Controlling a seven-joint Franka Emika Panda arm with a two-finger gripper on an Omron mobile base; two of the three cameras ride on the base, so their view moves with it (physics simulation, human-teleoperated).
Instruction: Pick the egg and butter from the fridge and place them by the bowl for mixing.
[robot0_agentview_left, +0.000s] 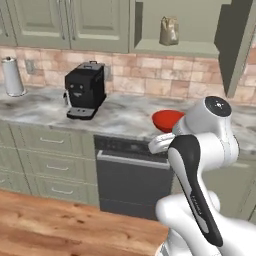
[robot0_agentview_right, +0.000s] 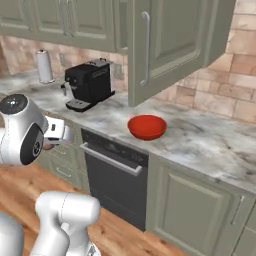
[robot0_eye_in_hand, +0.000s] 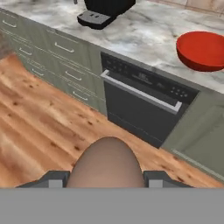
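Note:
The brownish-pink egg (robot0_eye_in_hand: 106, 164) sits between my two dark fingers (robot0_eye_in_hand: 54, 179), with my gripper (robot0_eye_in_hand: 106, 180) shut on it, held in the air over the wooden floor in front of the counter. The red bowl (robot0_eye_in_hand: 202, 50) stands on the marble counter, ahead and to the right of the egg. The same bowl (robot0_agentview_left: 167, 120) shows just beyond my arm in the left base view, and the bowl (robot0_agentview_right: 146, 126) lies right of my hand (robot0_agentview_right: 56, 132) in the right base view. The butter and the fridge are out of view.
A black coffee machine (robot0_agentview_left: 85, 90) stands on the counter left of the bowl, and a paper towel roll (robot0_agentview_left: 13, 76) further left. A dark dishwasher (robot0_agentview_right: 117, 175) sits under the counter. A cabinet door (robot0_agentview_right: 170, 45) hangs open above the bowl. A brown bag (robot0_agentview_left: 169, 31) is on the shelf.

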